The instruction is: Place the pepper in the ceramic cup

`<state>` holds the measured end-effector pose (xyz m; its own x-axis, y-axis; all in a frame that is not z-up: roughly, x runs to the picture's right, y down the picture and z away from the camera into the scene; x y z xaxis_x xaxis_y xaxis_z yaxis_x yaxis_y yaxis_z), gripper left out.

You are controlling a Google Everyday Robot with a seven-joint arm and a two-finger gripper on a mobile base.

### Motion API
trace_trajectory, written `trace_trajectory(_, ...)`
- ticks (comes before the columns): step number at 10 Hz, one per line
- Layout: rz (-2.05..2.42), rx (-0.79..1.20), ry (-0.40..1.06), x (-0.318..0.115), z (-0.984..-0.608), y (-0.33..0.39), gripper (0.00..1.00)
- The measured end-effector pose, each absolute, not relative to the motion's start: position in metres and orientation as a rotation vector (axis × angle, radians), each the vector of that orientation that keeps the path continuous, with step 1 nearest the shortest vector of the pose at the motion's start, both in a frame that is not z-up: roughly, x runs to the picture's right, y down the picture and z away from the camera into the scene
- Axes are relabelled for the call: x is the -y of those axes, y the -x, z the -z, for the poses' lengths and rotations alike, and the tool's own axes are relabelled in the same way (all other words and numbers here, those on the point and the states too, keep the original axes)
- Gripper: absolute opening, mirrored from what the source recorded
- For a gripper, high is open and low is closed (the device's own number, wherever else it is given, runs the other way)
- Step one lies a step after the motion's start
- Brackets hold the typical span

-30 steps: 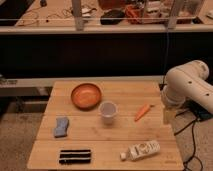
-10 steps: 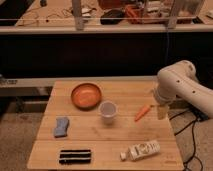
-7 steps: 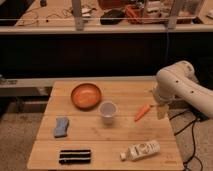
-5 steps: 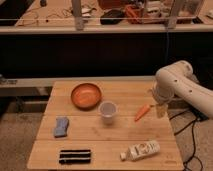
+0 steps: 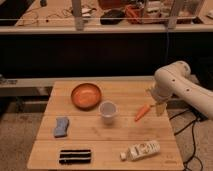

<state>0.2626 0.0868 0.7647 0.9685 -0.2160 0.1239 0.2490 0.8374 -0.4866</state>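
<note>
Swinging in from the right, the end effector [image 5: 159,106] now hangs spread just beside the pepper [image 5: 142,112]; pepper ungrasped on the surface [image 5: 100,141]; ceramic cup [image 5: 107,111] empty; grasp likely next.

All I see of my arm [image 5: 186,90] is a smooth, glossy white shell at the right side of the frame. It is one thick rounded link that swells into a bulbous, ball-like joint at right of centre. The casing is all soft curves with no hard edges, brightest along its top and shading to grey underneath. Any screws, labels or cables on it are too small for me to tell. The tool [image 5: 159,107] sits under that joint, at mid-height on the right. Its short, pale beige fingers [image 5: 161,108] are duller than the white shell above and stand apart.
</note>
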Motion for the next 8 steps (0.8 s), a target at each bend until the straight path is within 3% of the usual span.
trace_trajectory(8, 0.320, 0.108, 0.512, -0.083, -0.790, -0.258, 0.80)
